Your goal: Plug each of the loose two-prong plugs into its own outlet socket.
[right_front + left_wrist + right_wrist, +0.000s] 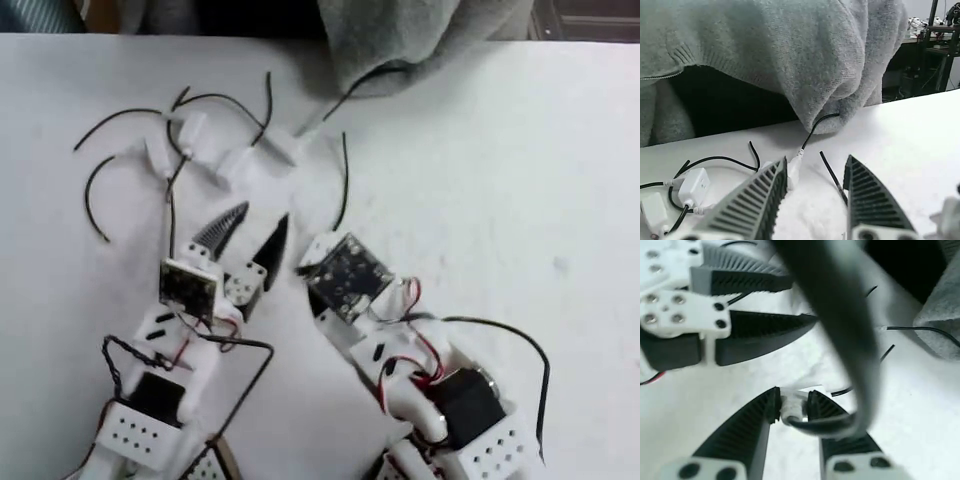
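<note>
White table (500,150), right gripper (792,400) pinching 1 plug (790,411), left gripper (817,160) partly open, so next job's probably lining it into a socket (694,186).

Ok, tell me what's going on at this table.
The right gripper is shut on a small white plug with a black cord. The left gripper sits beside it, open and empty. More white plugs and sockets lie scattered past the two grippers, cords loose; whether any are mated is unclear. A person's grey sleeve rests at the far edge of the table, with one cord running under it.
</note>
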Robot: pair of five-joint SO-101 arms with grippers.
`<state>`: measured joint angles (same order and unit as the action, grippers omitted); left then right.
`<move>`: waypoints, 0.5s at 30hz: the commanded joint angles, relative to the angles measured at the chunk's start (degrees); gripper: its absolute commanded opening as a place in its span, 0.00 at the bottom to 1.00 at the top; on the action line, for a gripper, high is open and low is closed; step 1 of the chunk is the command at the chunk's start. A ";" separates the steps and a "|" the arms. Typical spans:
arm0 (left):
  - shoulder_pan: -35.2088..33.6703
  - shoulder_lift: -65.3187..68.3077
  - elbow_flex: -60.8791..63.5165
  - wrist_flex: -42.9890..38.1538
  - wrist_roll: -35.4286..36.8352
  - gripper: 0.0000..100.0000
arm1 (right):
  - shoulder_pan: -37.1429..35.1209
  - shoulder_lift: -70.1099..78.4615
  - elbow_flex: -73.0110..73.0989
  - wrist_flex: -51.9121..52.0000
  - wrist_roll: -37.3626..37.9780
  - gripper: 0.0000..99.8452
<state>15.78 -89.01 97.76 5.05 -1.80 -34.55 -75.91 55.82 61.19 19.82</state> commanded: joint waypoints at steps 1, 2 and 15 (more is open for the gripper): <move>-3.03 -1.19 -0.35 1.23 0.62 0.19 | 3.21 1.54 -5.01 -1.80 0.79 0.02; -4.62 -1.19 -0.35 2.02 0.79 0.19 | 4.00 3.03 -6.07 -1.71 0.70 0.02; -26.51 -1.10 -0.35 6.95 10.90 0.19 | 9.19 36.35 -22.15 -2.07 -22.59 0.02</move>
<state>-7.08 -89.01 97.76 11.74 8.13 -25.76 -43.47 38.51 60.22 1.80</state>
